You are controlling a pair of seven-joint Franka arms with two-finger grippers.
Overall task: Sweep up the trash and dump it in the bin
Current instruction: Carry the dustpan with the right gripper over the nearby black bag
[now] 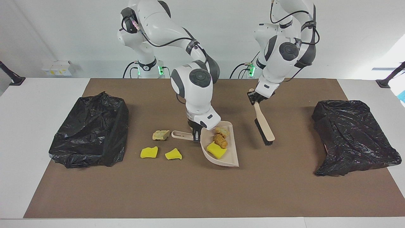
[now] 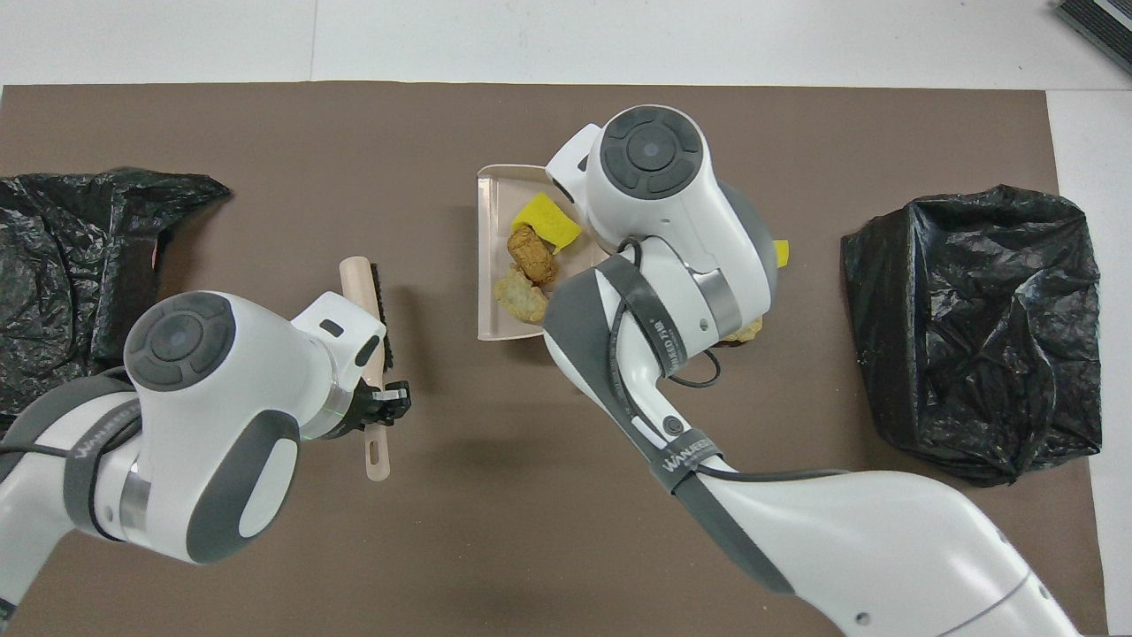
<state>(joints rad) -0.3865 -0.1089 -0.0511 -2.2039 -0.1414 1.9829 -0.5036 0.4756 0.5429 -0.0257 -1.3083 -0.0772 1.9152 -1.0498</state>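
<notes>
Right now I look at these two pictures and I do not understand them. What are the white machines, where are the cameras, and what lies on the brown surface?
They are two robot arms with two-finger grippers. One camera faces them across the table; the other looks down from above their end.

The right gripper is shut on the handle of a beige dustpan, which holds a yellow chunk, an orange-brown lump and a tan lump. The left gripper is shut on a brush.

On the brown mat lie two more yellow chunks and a beige lump. A black bag-lined bin sits at each end.
</notes>
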